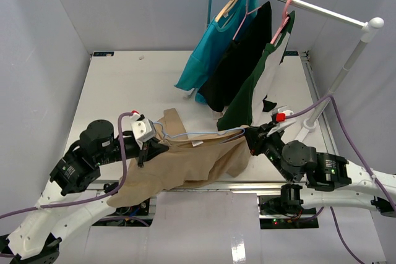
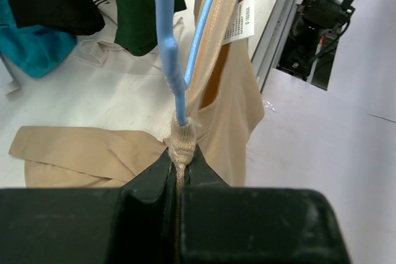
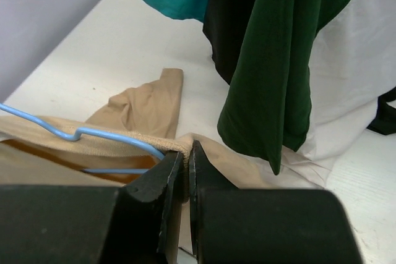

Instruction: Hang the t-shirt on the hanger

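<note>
Top external, white table [image 1: 124, 85], t-shirt [image 1: 185, 166], grey walls [image 1: 37, 41]

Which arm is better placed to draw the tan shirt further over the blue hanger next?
Right, probably. The right gripper pinches the t-shirt collar beside a stretch of hanger wire that lies bare, so it can pull cloth over. The left gripper holds cloth bunched over the other tip, anchoring.

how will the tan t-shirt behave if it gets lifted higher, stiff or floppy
Probably floppy: the t-shirt sags over the table edge and bunches into a wad where the left gripper pinches it. Likely light, being thin cloth with soft creases. It may slip along the smooth, thin hanger.
</note>
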